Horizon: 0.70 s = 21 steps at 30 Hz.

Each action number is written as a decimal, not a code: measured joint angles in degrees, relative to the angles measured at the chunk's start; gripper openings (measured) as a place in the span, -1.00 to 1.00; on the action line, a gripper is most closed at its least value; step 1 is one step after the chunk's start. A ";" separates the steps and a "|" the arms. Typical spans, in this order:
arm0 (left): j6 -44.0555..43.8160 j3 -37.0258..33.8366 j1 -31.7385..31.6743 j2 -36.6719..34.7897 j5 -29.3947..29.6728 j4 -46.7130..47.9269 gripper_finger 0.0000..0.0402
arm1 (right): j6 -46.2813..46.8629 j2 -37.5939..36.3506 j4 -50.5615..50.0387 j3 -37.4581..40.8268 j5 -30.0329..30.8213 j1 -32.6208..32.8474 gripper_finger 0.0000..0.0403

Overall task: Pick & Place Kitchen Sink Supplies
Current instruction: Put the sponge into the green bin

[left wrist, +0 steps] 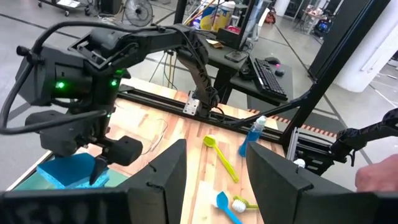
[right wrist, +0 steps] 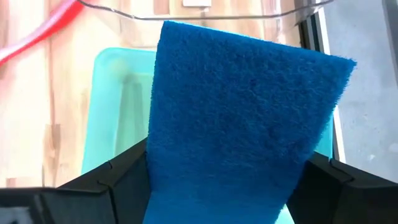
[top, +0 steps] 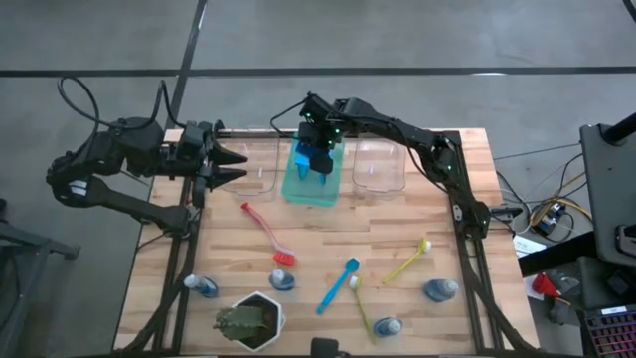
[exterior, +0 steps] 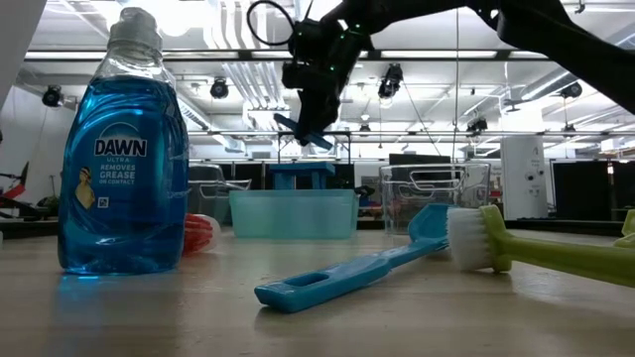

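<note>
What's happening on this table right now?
The right gripper holds a blue sponge above the green tray at the far side of the table, apparently about to drop it in. The left gripper waits open near the clear bin on the left, holding nothing. Still lying on the wood are the red brush, the blue brush, two yellow-green brushes and several small blue bottles.
</note>
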<state>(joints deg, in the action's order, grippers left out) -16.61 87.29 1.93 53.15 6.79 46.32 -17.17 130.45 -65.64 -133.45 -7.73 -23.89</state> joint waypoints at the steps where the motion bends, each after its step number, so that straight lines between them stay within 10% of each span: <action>1: 0.01 0.00 0.00 0.00 0.00 0.01 -0.21 | 0.02 0.06 0.00 0.05 -0.01 -0.12 0.42; 21: -0.02 0.00 -0.02 0.00 -0.01 0.01 -0.21 | -0.85 0.05 0.57 3.24 -1.50 -0.56 0.44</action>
<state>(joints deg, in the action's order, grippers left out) -16.62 87.29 1.91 53.15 6.78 46.33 -18.01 130.50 -65.07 -130.21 -9.23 -24.45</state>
